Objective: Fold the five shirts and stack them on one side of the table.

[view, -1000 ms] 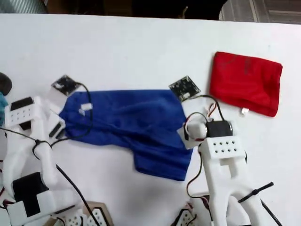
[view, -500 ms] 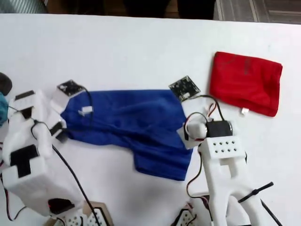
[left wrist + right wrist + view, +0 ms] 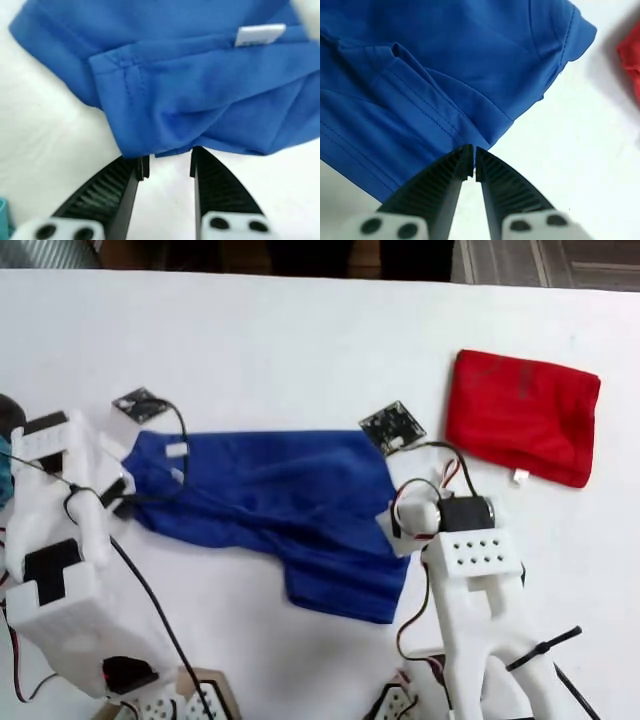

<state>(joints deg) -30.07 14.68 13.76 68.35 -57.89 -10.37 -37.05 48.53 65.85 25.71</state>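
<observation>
Blue shirt (image 3: pixel 280 500) lies between left end effector (image 3: pixel 167 162) and right end effector (image 3: pixel 474 162).

The table (image 3: pixel 250 330) lies open beyond the blue shirt (image 3: pixel 280 500); a seemingly folded red shirt (image 3: pixel 520 415) blocks one side.

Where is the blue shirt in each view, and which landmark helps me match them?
High view: blue shirt lies mid-table, between the arms.
Left wrist view: shirt just ahead of the left gripper.
Right wrist view: shirt just ahead of the right gripper.
Landmark: the shirt's white tag, in the high and left wrist views; the red shirt, in the high and right wrist views.
</observation>
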